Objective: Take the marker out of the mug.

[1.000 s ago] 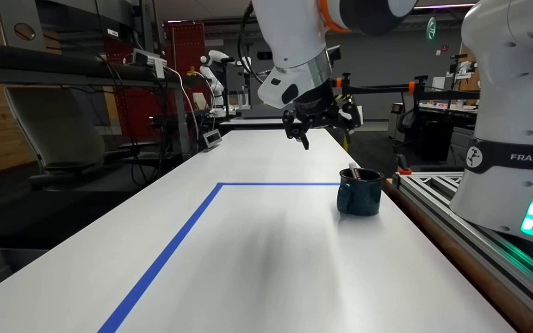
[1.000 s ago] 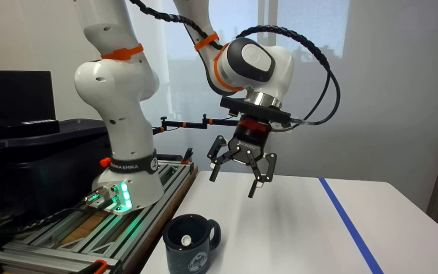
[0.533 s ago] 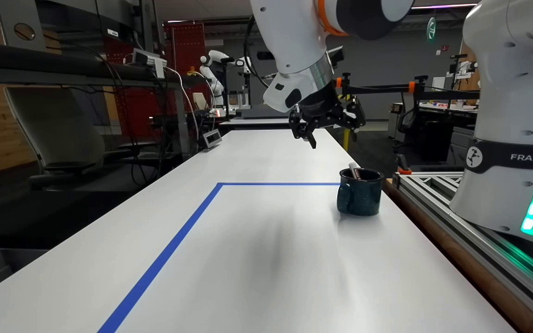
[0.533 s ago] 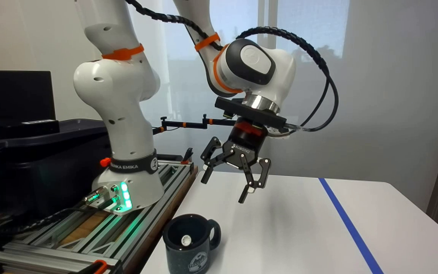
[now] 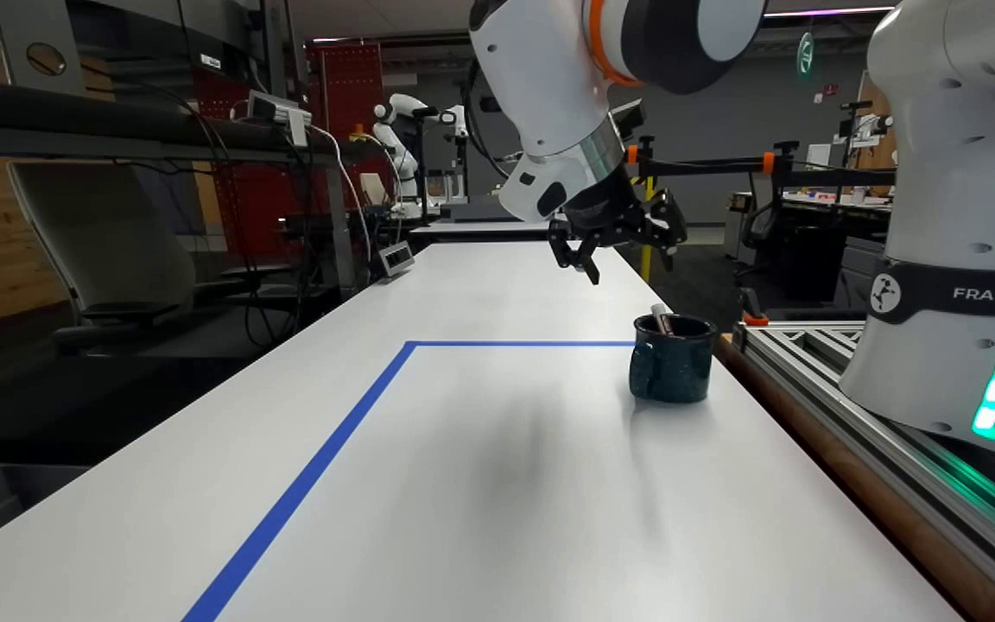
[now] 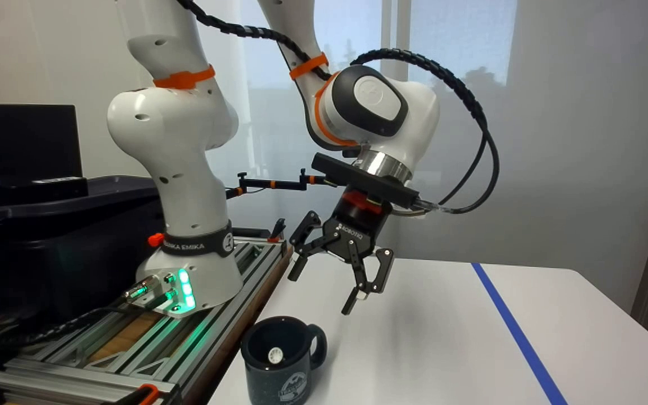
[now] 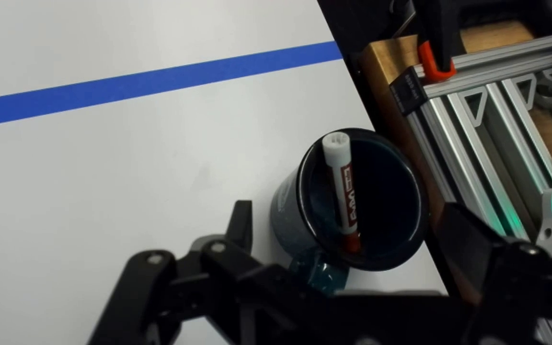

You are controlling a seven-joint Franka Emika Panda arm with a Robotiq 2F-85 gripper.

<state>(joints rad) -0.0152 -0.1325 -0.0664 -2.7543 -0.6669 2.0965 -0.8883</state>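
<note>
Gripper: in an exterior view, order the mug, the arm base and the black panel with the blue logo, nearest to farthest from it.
From the gripper, sides as in the picture:
1. Mug, below and slightly left.
2. Arm base, farther left.
3. Black panel, at the left edge, higher up.

Blue tape (image 5: 313,472) turns a corner on the white worktop (image 5: 497,484); in an exterior view, a grey chair (image 5: 100,238) stands beyond one long edge.
</note>
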